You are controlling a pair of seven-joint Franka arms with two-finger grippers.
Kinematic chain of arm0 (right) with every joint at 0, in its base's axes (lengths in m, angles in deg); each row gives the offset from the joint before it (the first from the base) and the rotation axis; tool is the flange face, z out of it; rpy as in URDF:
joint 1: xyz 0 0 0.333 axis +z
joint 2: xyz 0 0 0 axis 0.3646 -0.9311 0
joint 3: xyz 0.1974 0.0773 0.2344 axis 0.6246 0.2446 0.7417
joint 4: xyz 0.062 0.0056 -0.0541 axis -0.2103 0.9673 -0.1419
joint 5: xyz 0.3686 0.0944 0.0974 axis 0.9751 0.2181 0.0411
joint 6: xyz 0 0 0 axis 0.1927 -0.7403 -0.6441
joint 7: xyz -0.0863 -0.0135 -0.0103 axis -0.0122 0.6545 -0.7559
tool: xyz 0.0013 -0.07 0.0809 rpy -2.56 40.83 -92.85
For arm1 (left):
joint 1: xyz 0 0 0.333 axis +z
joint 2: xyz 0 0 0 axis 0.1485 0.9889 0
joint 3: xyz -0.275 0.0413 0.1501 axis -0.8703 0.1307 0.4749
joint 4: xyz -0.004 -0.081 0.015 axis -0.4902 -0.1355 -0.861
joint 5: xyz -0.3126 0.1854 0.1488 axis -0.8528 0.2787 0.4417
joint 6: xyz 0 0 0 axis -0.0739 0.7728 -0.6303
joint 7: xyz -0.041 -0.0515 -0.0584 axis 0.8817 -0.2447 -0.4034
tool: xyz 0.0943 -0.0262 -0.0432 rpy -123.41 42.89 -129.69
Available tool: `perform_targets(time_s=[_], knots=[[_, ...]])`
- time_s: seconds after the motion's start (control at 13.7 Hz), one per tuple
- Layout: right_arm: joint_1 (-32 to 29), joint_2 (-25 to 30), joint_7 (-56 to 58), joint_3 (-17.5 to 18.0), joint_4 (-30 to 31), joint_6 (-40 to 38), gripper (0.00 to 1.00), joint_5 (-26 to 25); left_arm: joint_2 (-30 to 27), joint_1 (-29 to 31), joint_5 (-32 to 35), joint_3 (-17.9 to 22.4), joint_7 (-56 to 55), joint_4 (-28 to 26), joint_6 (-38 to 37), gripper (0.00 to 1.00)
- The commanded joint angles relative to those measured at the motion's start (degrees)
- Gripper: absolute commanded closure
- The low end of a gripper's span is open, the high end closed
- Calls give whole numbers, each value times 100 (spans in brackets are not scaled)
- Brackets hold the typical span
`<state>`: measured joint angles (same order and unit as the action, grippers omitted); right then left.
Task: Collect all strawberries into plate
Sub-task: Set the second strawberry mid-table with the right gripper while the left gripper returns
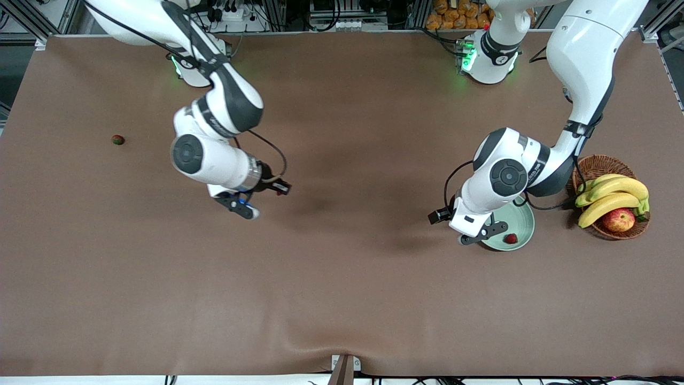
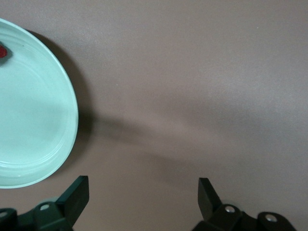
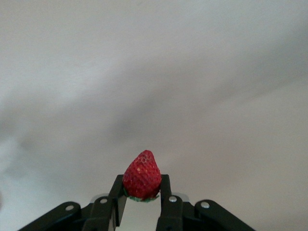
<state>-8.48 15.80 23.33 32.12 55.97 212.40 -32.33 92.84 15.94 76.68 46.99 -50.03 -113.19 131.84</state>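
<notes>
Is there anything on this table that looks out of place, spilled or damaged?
Nothing looks spilled or damaged. One strawberry lies alone on the table toward the right arm's end, away from the plate, which holds one berry. The right gripper grips another; the left gripper is open beside the plate.

- You see a red, seed-speckled strawberry [image 3: 142, 175] with green leaves between your right gripper's [image 3: 142, 199] black fingers.
- Beside your left gripper [image 2: 143, 192], the plate [image 2: 33, 130] is plain glossy mint-green.
- Beneath both, the table [image 1: 342, 267] is uniform brown.
</notes>
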Motion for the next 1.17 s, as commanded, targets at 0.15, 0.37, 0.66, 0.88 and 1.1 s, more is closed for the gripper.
perform_targets(time_s=[0.15, 0.37, 0.66, 0.88, 1.1], knots=[[1230, -1539, -1741, -40, -1316, 1071, 100, -242, -96, 24, -119, -21, -52, 2, 38, 0], [1626, -2199, -2156, -58, -1563, 1872, 100, -560, -87, 24, -128, -21, -52, 20, 38, 0], [1882, -2728, -2252, -58, -1862, 2391, 0, -578, -69, 7, -128, -21, -166, 37, 91, 0], [1647, -2676, -2236, -49, -1915, 2226, 0, -578, -61, -20, -137, -21, -201, 29, 143, 0], [1321, -2465, -2165, -66, -2212, 1079, 0, -691, -26, -142, -128, -30, -404, 37, 240, 0]])
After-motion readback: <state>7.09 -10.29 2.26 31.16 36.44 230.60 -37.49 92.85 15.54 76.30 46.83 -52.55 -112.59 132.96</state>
